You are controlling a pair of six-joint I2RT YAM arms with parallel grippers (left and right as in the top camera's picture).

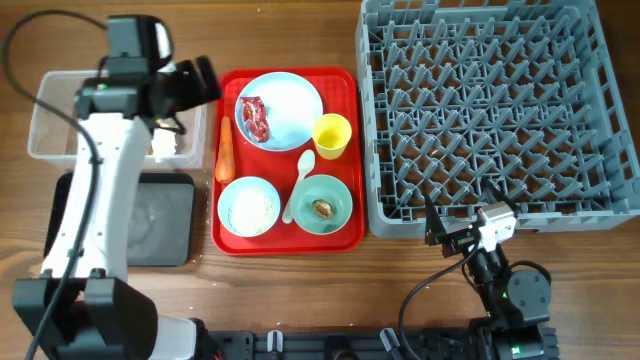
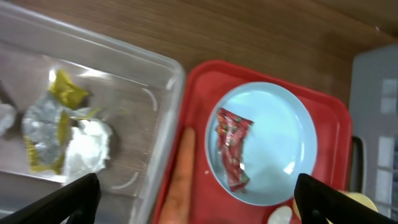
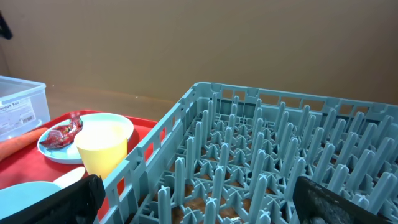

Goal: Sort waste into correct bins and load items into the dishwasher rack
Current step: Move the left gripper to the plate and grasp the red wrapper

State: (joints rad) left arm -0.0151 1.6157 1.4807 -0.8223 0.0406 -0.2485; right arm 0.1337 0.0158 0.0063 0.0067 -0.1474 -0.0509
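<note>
Checking overhead: left gripper (image 1: 208, 82) hangs, fingers apart and empty, over the edge of the red plastic serving tray (image 1: 343, 88), between the clear rectangular plastic tub (image 1: 50, 125) and the pale blue round plate (image 1: 295, 100). On that plate lies the crumpled red wrapper (image 1: 255, 118), just tray-side of the fingers; the left arm is far nearer. The right gripper (image 1: 440, 232) is spread wide, holding nothing, at the near edge of the grey pegged plastic dishwasher rack (image 1: 490, 100).

Left wrist: wrapper sits between the 2 fingers, slightly right of centre, long axis crosswise to their closing line. It's glossy and creased, probably lying flat. The orange carrot (image 2: 179, 171) runs parallel beside the plate.

Right wrist: wrapper well off left, beyond the small yellow cup (image 3: 102, 146).
</note>
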